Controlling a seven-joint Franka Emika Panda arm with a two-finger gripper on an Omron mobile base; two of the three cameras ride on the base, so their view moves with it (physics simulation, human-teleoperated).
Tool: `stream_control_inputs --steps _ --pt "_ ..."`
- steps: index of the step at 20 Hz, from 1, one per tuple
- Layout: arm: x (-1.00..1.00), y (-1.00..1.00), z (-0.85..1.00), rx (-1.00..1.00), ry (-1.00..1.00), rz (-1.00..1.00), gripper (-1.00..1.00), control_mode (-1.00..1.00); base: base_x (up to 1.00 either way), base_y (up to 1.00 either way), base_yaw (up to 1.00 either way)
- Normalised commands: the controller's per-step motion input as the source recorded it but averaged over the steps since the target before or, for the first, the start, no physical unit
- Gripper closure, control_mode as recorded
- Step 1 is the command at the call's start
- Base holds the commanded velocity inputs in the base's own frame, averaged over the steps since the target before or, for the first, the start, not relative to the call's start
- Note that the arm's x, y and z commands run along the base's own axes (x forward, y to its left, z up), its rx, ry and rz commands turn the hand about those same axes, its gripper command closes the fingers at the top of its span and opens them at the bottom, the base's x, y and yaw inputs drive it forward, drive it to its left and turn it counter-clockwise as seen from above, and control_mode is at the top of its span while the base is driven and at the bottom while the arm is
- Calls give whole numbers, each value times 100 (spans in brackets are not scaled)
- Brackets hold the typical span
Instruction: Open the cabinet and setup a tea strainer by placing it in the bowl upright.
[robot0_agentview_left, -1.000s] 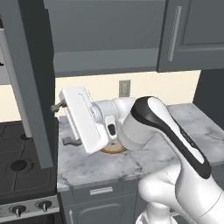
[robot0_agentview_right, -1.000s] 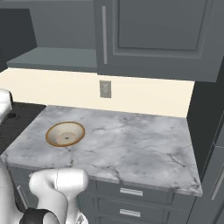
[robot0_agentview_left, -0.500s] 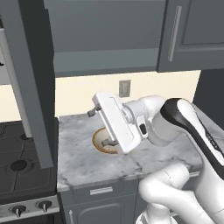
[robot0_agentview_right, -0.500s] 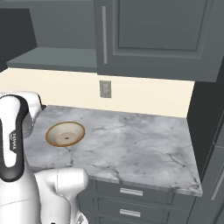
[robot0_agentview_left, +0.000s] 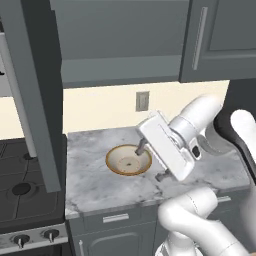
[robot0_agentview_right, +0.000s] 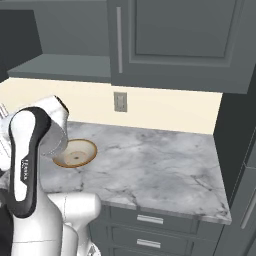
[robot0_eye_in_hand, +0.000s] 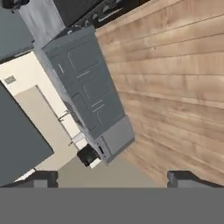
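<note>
You have the gripper (robot0_agentview_left: 150, 161) above the veined grey marble counter (robot0_agentview_left: 95, 185), its dark fingers spread wide and empty. The round cream bowl (robot0_agentview_left: 129, 160) with tan rim sits below it; the dark cabinet (robot0_agentview_left: 117, 37) hangs open, its shelf bare

Grey marble counter (robot0_agentview_right: 150, 160), bowl (robot0_agentview_left: 129, 160) resting on it
</note>
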Motion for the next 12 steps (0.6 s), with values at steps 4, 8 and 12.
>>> stream_control_inputs --steps 4,8,12 --pt "-9 -46 -38 -39 -54 14 -100 -100 0 0 0" --pt "-4 -50 -64 -40 -34 8 -100 -100 0 0 0" --pt "-2 -69 -53 -34 -33 8 -100 -100 0 0 0"
